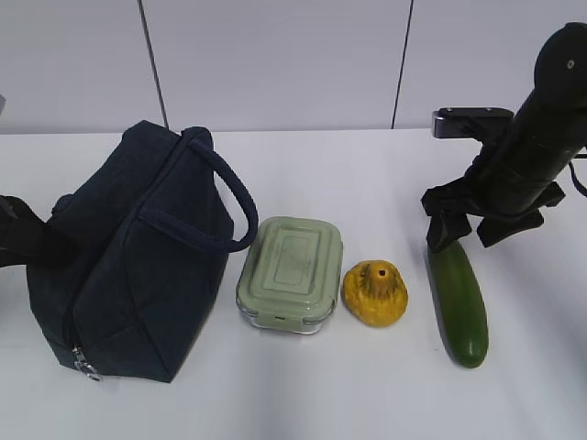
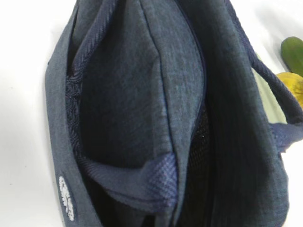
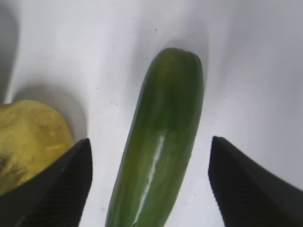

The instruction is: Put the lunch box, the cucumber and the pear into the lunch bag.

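The long, smooth dark green cucumber [image 1: 458, 302] lies flat on the white table [image 1: 367, 394] at the right end of the row, running toward the camera. The right gripper [image 1: 470, 231] hangs over its far end with both black fingers [image 3: 52, 189] spread wide, one on either side of the cucumber and neither touching it; the wrist view shows bare table between each finger and the green skin. The far tip of the cucumber is covered by the gripper in the exterior view.

Just left of the cucumber sits the squat, lumpy yellow-orange pear [image 1: 375, 291], and beside that the small clear lunch box with its pale sage-green clip-on lid [image 1: 292, 271]. Further left stands the large boxy dark navy fabric lunch bag [image 1: 128, 257], one padded handle looping toward the lunch box.

The left gripper itself cannot be made out: its wrist view is filled by the bag's fabric folds and dark interior, and the exterior view shows only a dark shape at the left edge against the bag, but its jaws are shut.
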`<state>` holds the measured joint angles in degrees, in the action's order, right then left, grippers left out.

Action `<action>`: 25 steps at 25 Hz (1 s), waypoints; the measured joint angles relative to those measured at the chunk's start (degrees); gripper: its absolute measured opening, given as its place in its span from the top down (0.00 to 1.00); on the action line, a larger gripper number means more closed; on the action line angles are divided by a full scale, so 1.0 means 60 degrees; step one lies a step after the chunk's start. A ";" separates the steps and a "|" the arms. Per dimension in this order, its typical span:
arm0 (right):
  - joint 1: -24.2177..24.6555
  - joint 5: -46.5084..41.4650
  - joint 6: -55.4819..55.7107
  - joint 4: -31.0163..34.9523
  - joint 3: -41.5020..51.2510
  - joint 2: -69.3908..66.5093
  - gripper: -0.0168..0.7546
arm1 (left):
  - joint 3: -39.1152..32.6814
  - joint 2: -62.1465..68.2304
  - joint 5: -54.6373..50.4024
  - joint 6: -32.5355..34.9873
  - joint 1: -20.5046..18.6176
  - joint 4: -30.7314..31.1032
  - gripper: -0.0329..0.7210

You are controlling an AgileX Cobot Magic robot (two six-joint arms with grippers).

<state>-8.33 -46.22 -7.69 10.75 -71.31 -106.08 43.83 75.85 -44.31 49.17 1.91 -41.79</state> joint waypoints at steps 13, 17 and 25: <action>-0.0021 -0.0679 0.0559 -0.0019 -0.0546 -0.1680 0.21 | 0.0000 0.0000 0.0024 0.0000 0.0000 -0.0045 0.98; -0.0021 -0.1175 0.0560 -0.0090 -0.0816 -0.1989 0.34 | 0.0000 0.0000 0.0024 0.0000 0.0000 -0.0045 0.98; -0.0021 -0.1399 0.0221 0.0062 -0.1165 -0.1217 0.44 | 0.0000 0.0000 0.0028 0.0004 0.0000 -0.0045 0.98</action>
<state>-8.45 -54.62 -6.37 11.12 -78.30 -113.38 43.83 75.85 -44.14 49.19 1.91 -42.06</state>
